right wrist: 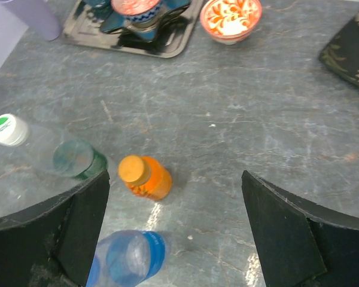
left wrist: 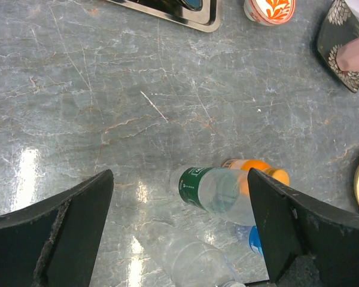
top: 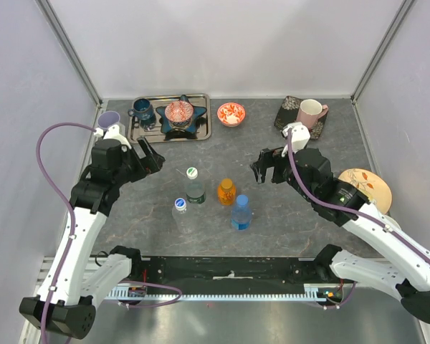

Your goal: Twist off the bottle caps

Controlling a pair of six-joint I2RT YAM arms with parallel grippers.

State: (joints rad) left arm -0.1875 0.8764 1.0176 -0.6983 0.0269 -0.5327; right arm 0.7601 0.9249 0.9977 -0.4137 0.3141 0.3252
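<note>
Four bottles upright, all four caps on.

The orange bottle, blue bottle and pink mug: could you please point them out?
orange bottle (right wrist: 153, 181), right wrist view, its body.
blue bottle (top: 241, 214), top external view, its body.
pink mug (top: 309, 117), top external view, its side.

A grey marbled tabletop is carrying a steel tray. A red patterned bowl is sitting beside it, four plastic bottles farther off.
</note>
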